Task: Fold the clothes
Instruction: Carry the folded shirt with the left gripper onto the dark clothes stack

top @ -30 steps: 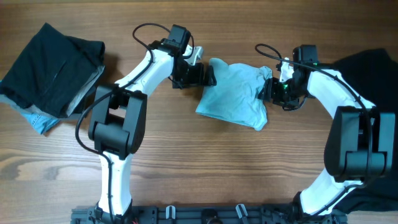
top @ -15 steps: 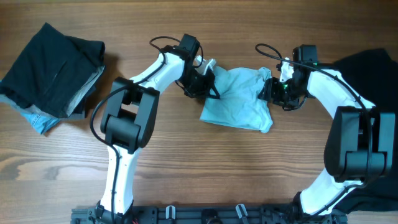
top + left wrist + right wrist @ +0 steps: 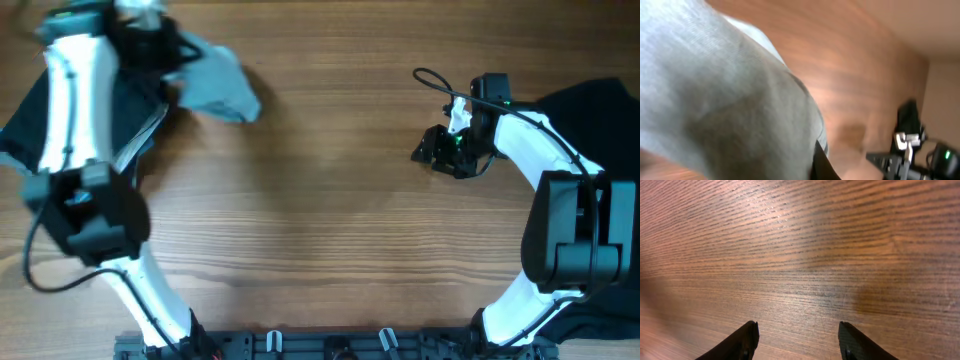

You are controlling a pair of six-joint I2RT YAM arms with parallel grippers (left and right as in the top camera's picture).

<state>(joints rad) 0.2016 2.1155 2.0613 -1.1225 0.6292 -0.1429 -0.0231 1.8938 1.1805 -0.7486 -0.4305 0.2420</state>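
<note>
left arm holding the shirt at the far-left corner; right arm at mid-table.
your left gripper (image 3: 150, 45) is clamped on the light-blue t-shirt (image 3: 215, 88), which hangs bunched from it beside the dark folded stack (image 3: 22, 115); this arm is blurred in the overhead view. your right gripper (image 3: 799, 330) has its fingers apart, holding nothing, low over the wooden table (image 3: 330, 220), near a dark garment (image 3: 590, 100) at the right edge.

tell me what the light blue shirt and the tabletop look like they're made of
Pale light-blue crumpled T-shirt: soft matte knit, likely cotton jersey; the left wrist view shows fine ribbed texture and limp folds. Brown table: wood or wood-look laminate, satin finish; dark grain lines with a faint sheen.
</note>
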